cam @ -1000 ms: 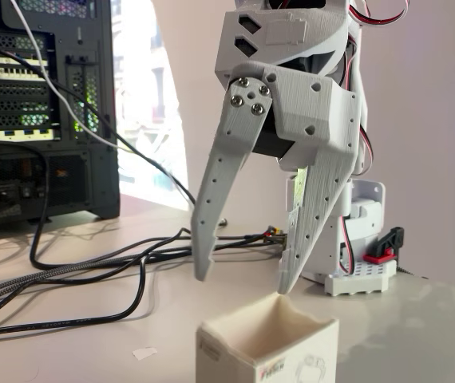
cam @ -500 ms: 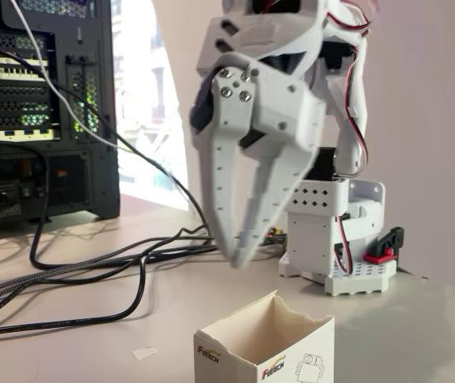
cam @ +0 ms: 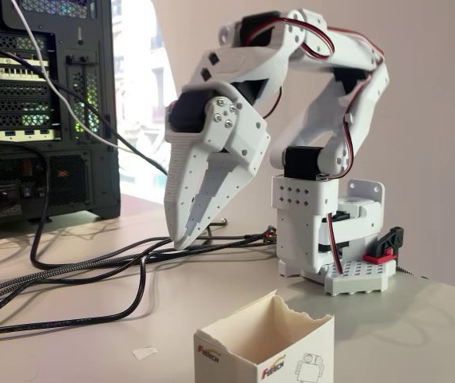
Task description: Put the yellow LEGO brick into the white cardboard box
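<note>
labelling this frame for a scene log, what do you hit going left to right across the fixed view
computer tower → black cables on the table → gripper, fingers together, pointing down → white cardboard box at the bottom edge → arm base → white studded baseplate with a red piece

White 3D-printed arm (cam: 323, 72) with layered surface texture, black servo blocks at the joints, red-black-white cables along the links, silver screws clustered at the gripper (cam: 186, 238), tapered perforated fingers (cam: 181, 191), and what appears a dotted base housing.
</note>
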